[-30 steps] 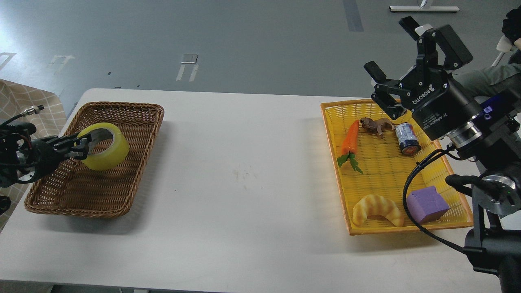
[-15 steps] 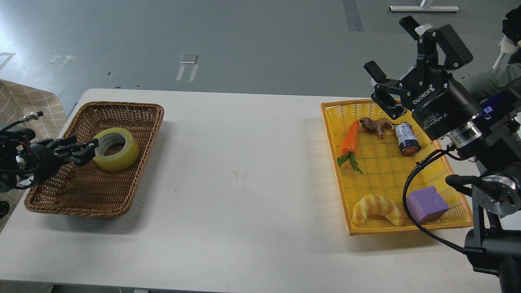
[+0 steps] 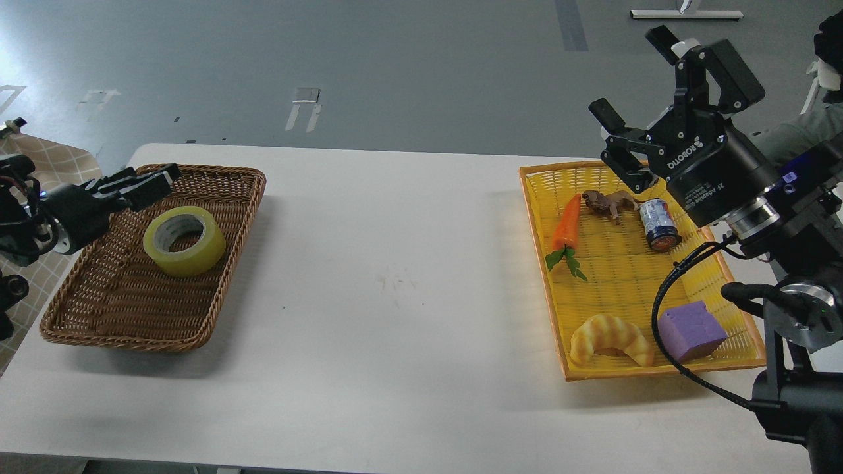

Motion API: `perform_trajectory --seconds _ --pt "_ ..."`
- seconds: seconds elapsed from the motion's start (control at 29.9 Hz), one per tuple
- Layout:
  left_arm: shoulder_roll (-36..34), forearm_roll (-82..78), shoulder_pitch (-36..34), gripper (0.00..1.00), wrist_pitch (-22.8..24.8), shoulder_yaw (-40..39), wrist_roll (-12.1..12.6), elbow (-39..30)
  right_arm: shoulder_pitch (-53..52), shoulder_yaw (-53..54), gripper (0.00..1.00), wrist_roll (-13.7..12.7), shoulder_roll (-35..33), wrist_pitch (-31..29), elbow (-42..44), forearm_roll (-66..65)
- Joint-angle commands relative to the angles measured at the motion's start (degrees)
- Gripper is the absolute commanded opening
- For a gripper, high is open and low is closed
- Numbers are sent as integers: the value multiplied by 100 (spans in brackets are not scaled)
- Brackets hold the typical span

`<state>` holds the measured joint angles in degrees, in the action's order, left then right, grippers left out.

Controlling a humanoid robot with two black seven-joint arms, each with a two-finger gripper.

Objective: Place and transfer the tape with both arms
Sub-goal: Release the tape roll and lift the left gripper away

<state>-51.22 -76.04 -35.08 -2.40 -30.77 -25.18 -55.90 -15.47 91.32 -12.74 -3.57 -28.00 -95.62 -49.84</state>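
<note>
Woven brown wicker for the basket (image 3: 118,316) at the table's (image 3: 395,276) left edge, rough and matt, holding glossy translucent yellow tape (image 3: 185,241) (pale papery-looking core). Woven yellow strips for the tray (image 3: 632,276) at the right edge; smooth matt white tabletop between.

Our left arm (image 3: 39,220) runs off the left edge, so only its far end shows; at the left gripper (image 3: 148,184) the fingers are seen nearly edge-on and dark, and we cannot tell whether they are apart. Our right arm (image 3: 784,276) is cut by the right and bottom edges. Its cable (image 3: 665,296) crosses the yellow tray (image 3: 550,316) and covers a strip of the purple block (image 3: 691,329). The right gripper (image 3: 649,79) hides the tray's far right corner. Writing on the can (image 3: 658,224) is too small to read
</note>
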Motion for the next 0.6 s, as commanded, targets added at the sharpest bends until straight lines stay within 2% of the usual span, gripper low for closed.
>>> perform_trajectory --seconds 0.0,0.1,0.13,0.27,0.4,0.47,0.57 --pt "480 1010 -473 98 178 -8 40 -35 9 0 100 0 -3 0 0 -9" --pt "901 2274 -937 98 371 -26 31 -140 -8 -9 100 0 -12 0 44 -105" --pt "903 2278 -939 98 372 -26 31 -140 -8 -9 100 0 -12 0 44 -105" --pt "1657 3610 -1676 98 380 -315 31 -421 -44 0 100 0 -3 0 88 -421" --pt "2185 4176 -1783 98 503 -605 40 -755 -61 0 100 0 15 0 88 -430" --pt "2562 4570 -1713 98 783 -1008 75 -1009 -70 0 100 0 15 0 96 -439" --pt "2775 4800 -1529 98 1083 -1300 137 -1291 -96 0 100 0 23 0 96 -430"
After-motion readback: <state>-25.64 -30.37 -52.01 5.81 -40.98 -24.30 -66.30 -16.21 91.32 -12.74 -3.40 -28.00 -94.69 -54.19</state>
